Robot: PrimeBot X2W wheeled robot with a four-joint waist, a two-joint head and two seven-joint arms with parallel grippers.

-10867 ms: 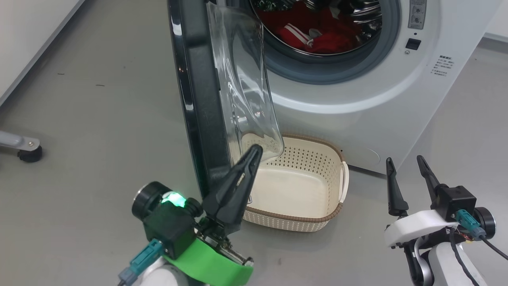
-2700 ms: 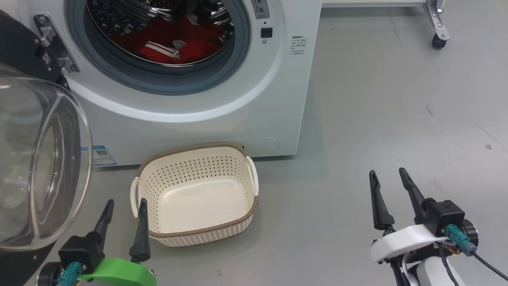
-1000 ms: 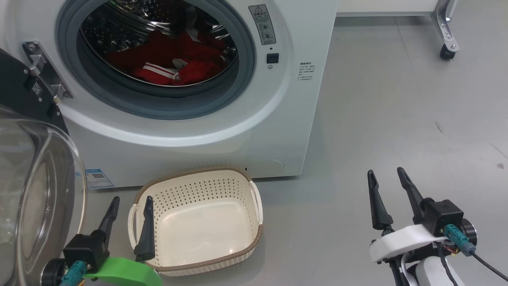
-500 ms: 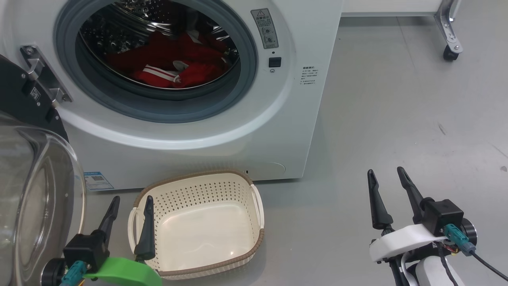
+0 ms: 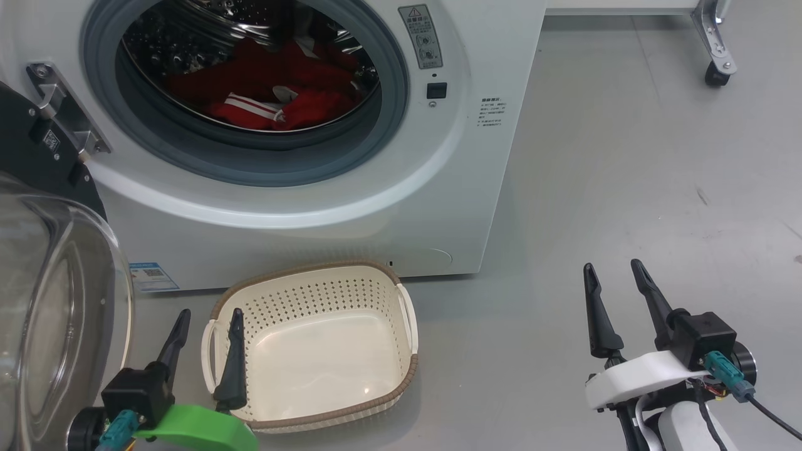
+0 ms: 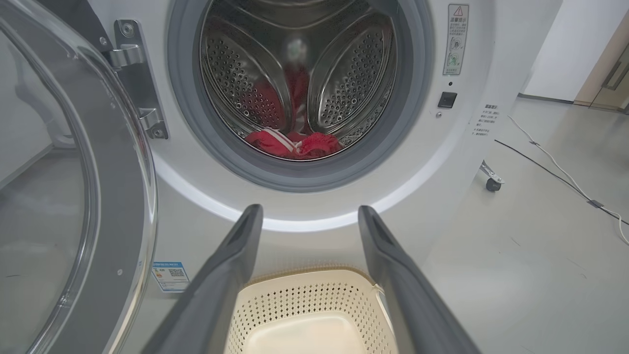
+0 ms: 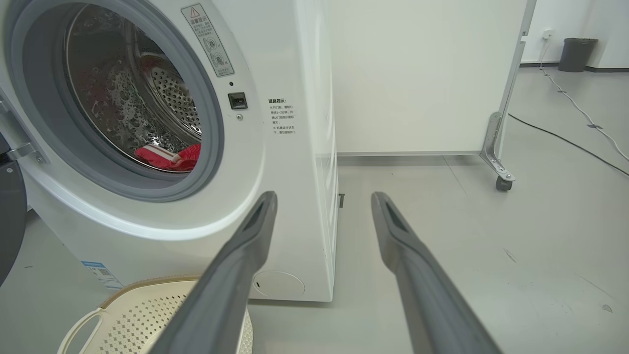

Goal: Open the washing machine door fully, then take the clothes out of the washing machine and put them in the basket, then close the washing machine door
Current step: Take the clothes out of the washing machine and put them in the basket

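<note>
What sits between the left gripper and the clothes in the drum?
The empty basket, then the washing machine front and its grey rubber ring, seen in the left wrist view.

Grey floor [image 5: 626, 188], wheeled white partition [image 7: 417, 73]

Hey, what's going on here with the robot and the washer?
The washing machine has its door swung open to the left, with red clothes lying in the drum. The basket on the floor in front is empty. The left gripper and right gripper are both open, holding nothing, so unloading has not begun.
</note>
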